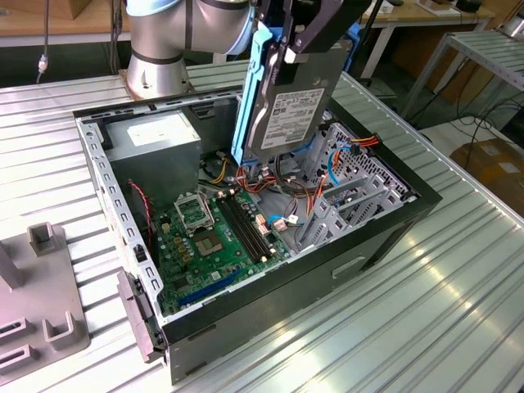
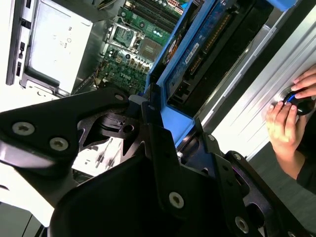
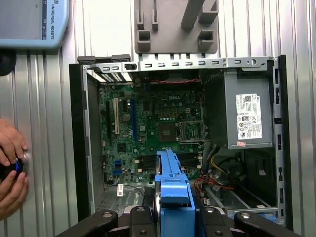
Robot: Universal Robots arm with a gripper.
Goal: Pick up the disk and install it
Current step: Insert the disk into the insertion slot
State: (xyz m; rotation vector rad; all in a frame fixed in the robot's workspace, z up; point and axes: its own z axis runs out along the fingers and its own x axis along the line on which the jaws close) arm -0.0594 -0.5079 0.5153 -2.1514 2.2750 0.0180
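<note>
Blue-railed disk (image 1: 291,115) hangs beneath the hand (image 1: 295,37), clamped by it, above the case (image 1: 270,303).

Blue-railed grey disk (image 1: 286,106), upright, held aloft

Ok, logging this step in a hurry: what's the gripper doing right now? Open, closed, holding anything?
Gripper: jaws closed on the flat grey metal disk with blue plastic rails, held upright over the open black computer case.
</note>
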